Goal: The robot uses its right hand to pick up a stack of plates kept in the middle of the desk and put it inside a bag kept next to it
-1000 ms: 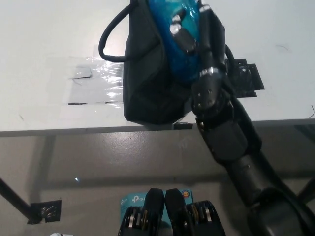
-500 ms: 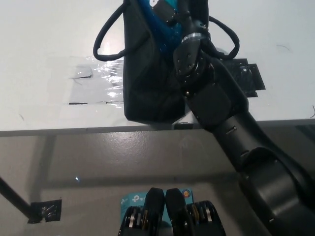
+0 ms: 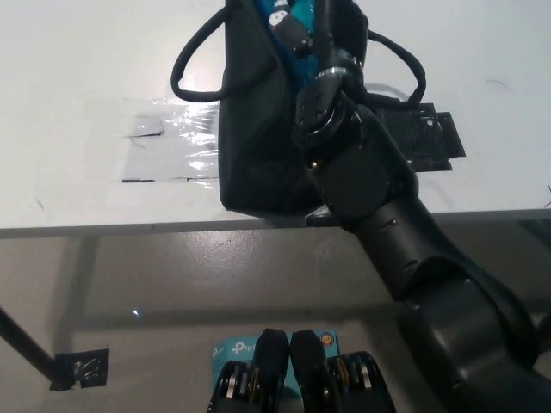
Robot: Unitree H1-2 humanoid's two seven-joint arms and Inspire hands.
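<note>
A black bag (image 3: 258, 146) stands open on the white desk (image 3: 77, 69), close to its front edge. Only a small part of the blue stack of plates (image 3: 265, 15) shows, inside the bag's mouth at the top of the picture. My black right arm reaches up from the lower right across the bag. My right hand (image 3: 297, 30) is down in the opening, its fingers lying over the blue plates, and much of it is hidden by the bag and the picture's top edge. My left hand is out of view.
The bag's two loop handles hang out to the left (image 3: 183, 69) and right (image 3: 415, 67). A patch of clear tape (image 3: 168, 142) lies left of the bag and black tape marks (image 3: 435, 138) lie to its right. The desk's front edge (image 3: 129, 227) runs across the middle, with floor below.
My right arm has swung left and further over the bag, pushing the plates deeper in; far less blue shows now. The bag's handles have shifted a little.
</note>
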